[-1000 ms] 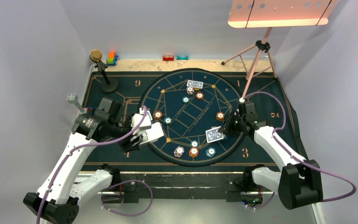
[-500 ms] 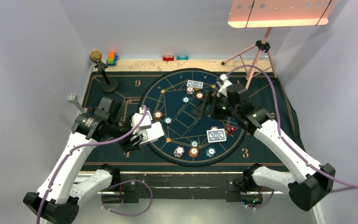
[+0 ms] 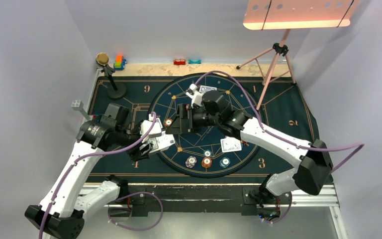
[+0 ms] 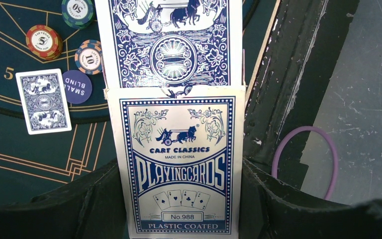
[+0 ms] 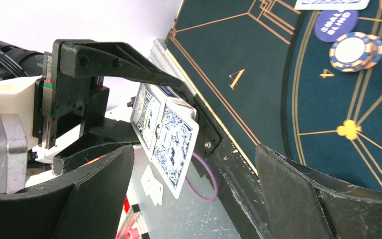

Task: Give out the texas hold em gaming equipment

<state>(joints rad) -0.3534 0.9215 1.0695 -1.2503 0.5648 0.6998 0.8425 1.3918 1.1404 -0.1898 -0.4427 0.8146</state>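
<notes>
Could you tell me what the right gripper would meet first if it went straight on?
Probably the card sticking out of the box in the left gripper. It lies straight ahead of the right gripper, between its open jaws, though depth is unclear.

Card box (image 4: 176,164) sat clamped in left gripper (image 3: 155,143), blue-backed card (image 4: 171,42) poking out its top. Face-down card (image 4: 44,101) lay flat on mat (image 4: 10,149), touching purple small-blind disc (image 4: 77,86). Orange chip stack (image 4: 44,41), teal chip stack (image 4: 77,11) and blue-white chip stack (image 4: 90,56) stood close by.

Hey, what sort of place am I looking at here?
Probably a robot lab test cell dressed as a poker table: plain white walls box in a card mat with chips, and a music stand on a tripod stands at its far edge.
</notes>
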